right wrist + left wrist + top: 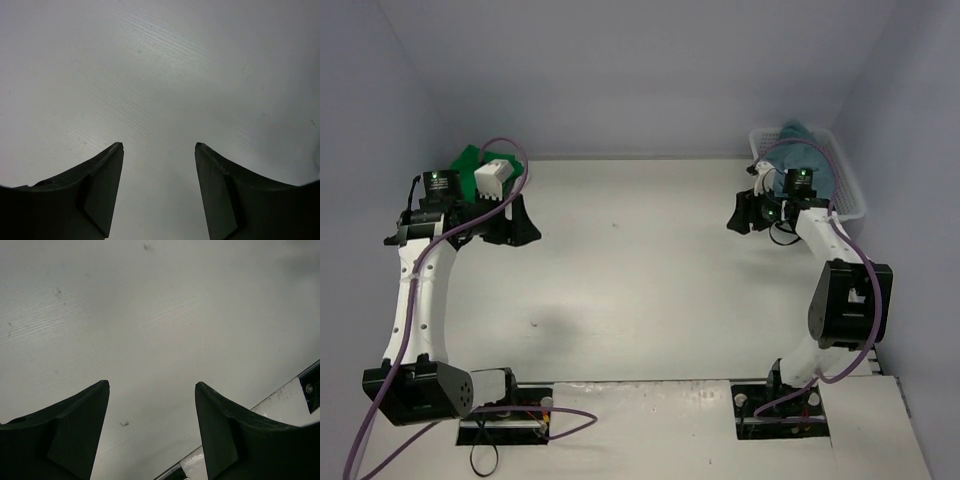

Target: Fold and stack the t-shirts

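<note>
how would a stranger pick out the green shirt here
Go to the far left corner of the table, behind the left arm. The green t-shirt lies there, the only bright green thing; the teal-blue t-shirt sits in the basket far right.

Table [650, 270]: pale grey-white top, faint wood grain, a few small dark specks.
Basket [852, 185]: white plastic lattice, far right corner of the table, beside the right wall.
Walls [620, 70]: plain pale lavender, on three sides.
Near-edge panel [660, 420]: white, scuffed.
</note>
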`<state>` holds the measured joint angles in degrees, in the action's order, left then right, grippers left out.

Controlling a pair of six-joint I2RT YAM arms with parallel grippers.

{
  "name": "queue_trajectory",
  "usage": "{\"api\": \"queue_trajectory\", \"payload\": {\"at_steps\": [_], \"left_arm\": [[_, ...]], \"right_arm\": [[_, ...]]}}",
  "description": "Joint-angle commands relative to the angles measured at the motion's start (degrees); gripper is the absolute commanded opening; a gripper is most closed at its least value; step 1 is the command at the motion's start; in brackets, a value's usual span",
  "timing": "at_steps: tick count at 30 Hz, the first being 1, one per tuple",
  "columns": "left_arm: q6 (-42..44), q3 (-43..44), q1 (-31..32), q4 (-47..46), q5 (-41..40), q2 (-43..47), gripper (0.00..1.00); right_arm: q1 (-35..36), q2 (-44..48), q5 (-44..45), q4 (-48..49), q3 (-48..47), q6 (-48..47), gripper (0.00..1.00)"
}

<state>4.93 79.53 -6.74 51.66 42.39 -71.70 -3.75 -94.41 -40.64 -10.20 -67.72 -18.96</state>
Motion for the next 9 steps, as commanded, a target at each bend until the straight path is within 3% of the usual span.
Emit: {"api": "queue_trajectory", "payload": {"at_steps": [1, 9], "left_arm": [[1.75, 0.98, -0.73, -4.37, 0.94, 2.27, 0.64], [1.57, -0.07, -0.90, -4.82, 0.94, 1.57, 0.64]], "right_arm": [[-2.49, 2.90, -4.44, 1.14, -2.33, 0.77, 0.57], [-6.18, 6.96, -5.85, 4.83, 0.58, 1.82, 0.60]]}}
